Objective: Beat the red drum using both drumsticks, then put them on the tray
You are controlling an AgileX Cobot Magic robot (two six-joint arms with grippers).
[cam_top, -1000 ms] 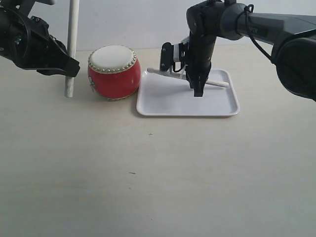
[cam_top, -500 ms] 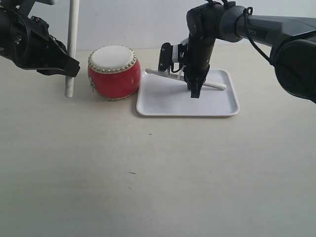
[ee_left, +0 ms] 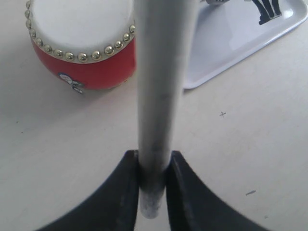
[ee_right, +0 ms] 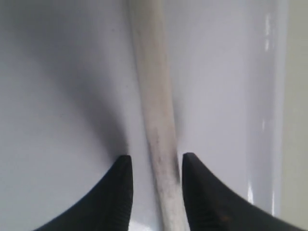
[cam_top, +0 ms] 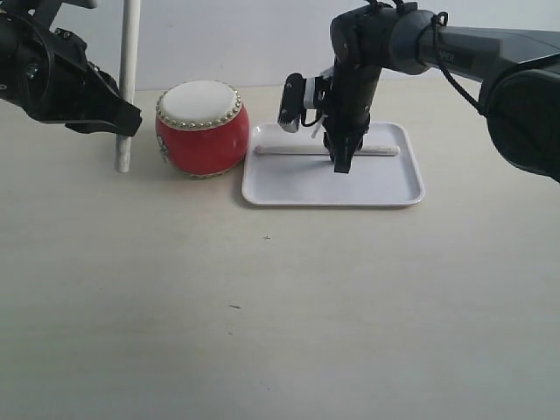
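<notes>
Clamps a pale round drumstick [ee_left: 161,72] upright in left fingers [ee_left: 122,192] beside the glossy, gold-studded red drum [ee_left: 91,72]. Straddles the other stick [ee_right: 154,96], flat on the white tray [ee_right: 62,96], with right fingers [ee_right: 120,192] apart.

your right gripper [ee_right: 157,161] has its black fingertips [ee_right: 120,192] spread either side of a pale drumstick [ee_right: 151,72]; a gap shows on one side; the stick lies on the white tray [ee_right: 72,72]; beige table [ee_right: 296,96] beyond its rim

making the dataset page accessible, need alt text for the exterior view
The right gripper points down over a white tray, its jaws slightly apart around a pale drumstick lying flat in the tray. Beside the tray stands a red drum; on its far side the left gripper clamps an upright drumstick.
</notes>
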